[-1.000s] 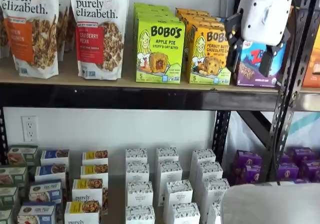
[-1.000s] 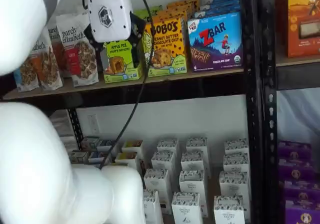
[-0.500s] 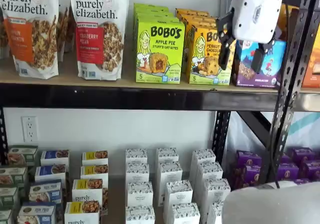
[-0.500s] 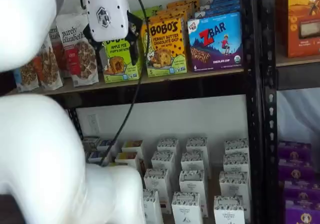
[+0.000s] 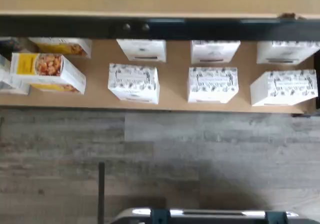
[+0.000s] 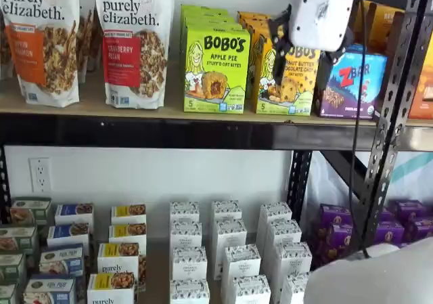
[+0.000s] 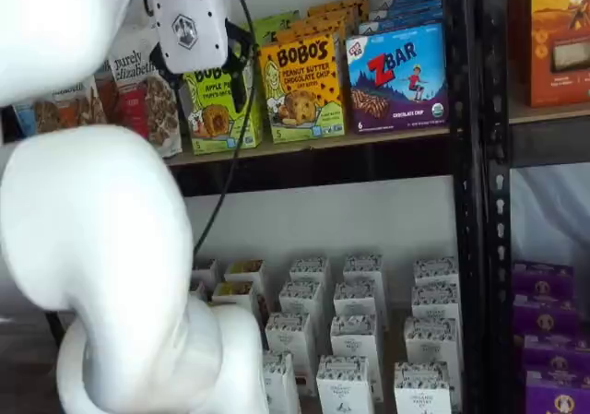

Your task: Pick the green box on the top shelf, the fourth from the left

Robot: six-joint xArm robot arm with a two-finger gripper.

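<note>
Two tool [image 6: 300,55] fingers spread wide, empty; green box [image 6: 216,69] left, clear.

A: Anchor on the yellow-orange Bobo's box [image 6: 284,70]. What sits around it?

B: Blue Zbar box [image 7: 398,77] just beside it, toward the steel upright [image 7: 470,193]. Two purely elizabeth pouches [image 6: 134,43] well off the other way.

A: Below it?

B: Rows of white patterned cartons [image 6: 226,250]. Purple boxes [image 6: 337,226] past the upright. Wall outlet [image 6: 39,174] under the pouches.
</note>
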